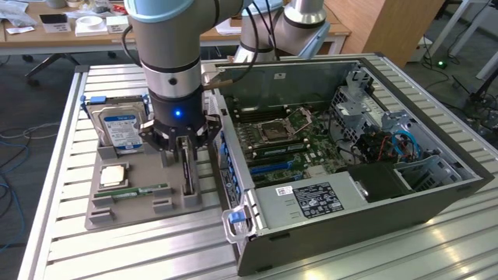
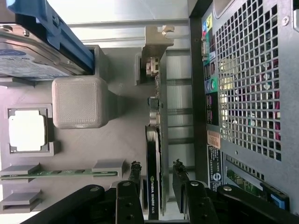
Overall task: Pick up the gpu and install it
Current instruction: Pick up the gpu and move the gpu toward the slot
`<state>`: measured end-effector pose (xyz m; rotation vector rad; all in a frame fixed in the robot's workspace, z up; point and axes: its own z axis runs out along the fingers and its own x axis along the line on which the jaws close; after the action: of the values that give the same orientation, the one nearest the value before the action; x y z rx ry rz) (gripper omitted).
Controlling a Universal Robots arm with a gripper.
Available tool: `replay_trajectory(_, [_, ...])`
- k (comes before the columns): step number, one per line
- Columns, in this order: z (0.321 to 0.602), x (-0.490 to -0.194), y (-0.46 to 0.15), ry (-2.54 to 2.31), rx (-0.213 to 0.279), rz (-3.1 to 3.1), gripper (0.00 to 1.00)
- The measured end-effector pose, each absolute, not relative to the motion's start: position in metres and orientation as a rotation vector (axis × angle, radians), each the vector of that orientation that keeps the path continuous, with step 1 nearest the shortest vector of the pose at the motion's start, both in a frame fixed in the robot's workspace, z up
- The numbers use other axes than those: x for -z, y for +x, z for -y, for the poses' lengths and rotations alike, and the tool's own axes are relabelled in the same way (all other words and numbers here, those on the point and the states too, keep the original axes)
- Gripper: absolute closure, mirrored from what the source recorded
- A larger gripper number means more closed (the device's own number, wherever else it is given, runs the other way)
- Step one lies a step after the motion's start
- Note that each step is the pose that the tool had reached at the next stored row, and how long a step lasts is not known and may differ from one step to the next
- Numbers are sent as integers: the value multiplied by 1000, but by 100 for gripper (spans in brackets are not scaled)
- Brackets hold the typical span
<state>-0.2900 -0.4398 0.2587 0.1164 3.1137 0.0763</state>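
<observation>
so from my seat the gripper is down over the tray with its fingers apart, one on each side of the gpu, and i can see a sliver of gap on both sides, so it's not squeezing anything yet. the gpu stands on its long edge along the tray edge closest to the case, bracket end toward the edge where the drive stands upright in a corner. cpu lies flat by the opposite edge, ram stick just beside it. tray sits on the slatted table right next to the open case
</observation>
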Motion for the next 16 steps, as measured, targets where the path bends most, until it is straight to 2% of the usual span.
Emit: replay_trajectory(16, [429, -245, -289, 116, -76, -3114, 58])
